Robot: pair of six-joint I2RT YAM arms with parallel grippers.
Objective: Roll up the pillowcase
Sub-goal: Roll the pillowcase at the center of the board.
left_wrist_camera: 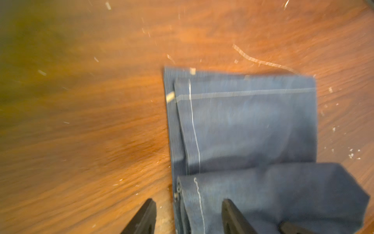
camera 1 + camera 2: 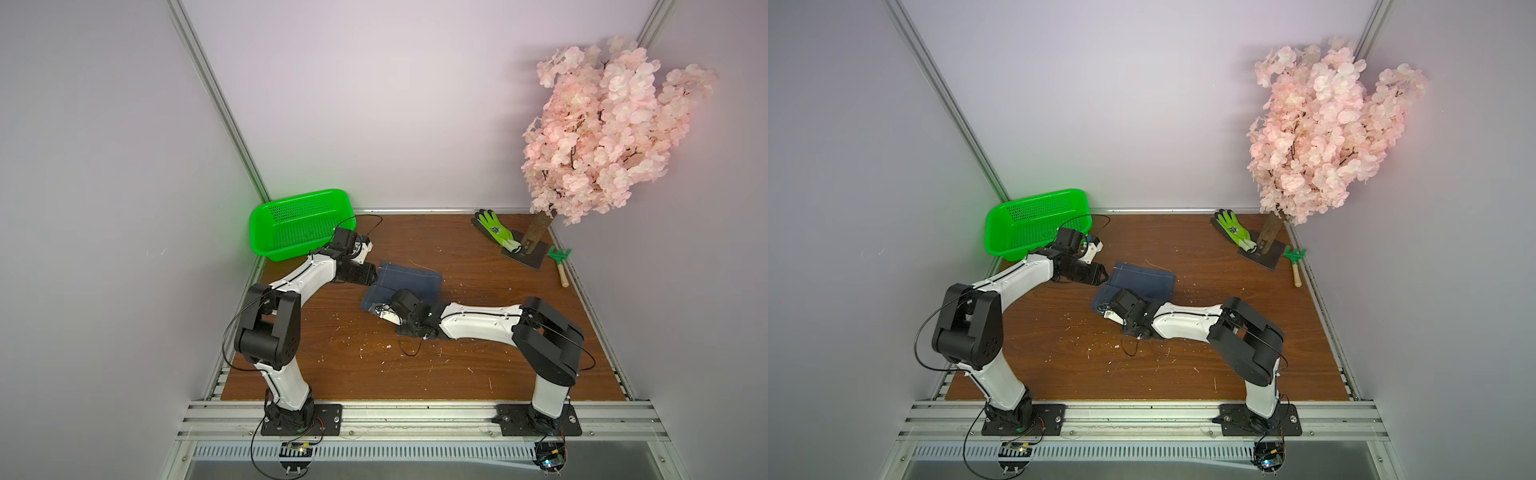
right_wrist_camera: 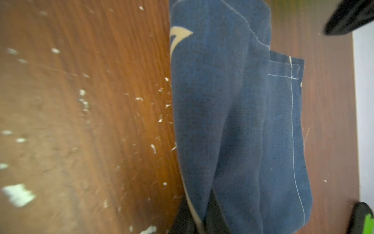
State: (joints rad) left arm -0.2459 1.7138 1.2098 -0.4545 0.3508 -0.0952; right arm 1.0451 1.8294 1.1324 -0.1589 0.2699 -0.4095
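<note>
Pillowcase: lying partly rolled near the middle of the table, with the rolled bulk sitting on its 6 o'clock side in both top views.
Left gripper: your fingers are standing apart, straddling the cloth's 9 o'clock edge and gripping nothing.
Right gripper: your fingers are pinching together on a fold at the 5 o'clock corner.
Skew risk: you are holding one end only, so pulling now could be twisting the roll into a cone.
Unrolling risk: the 9 o'clock end may be springing open if the left fingers are closing short of the layers.
</note>
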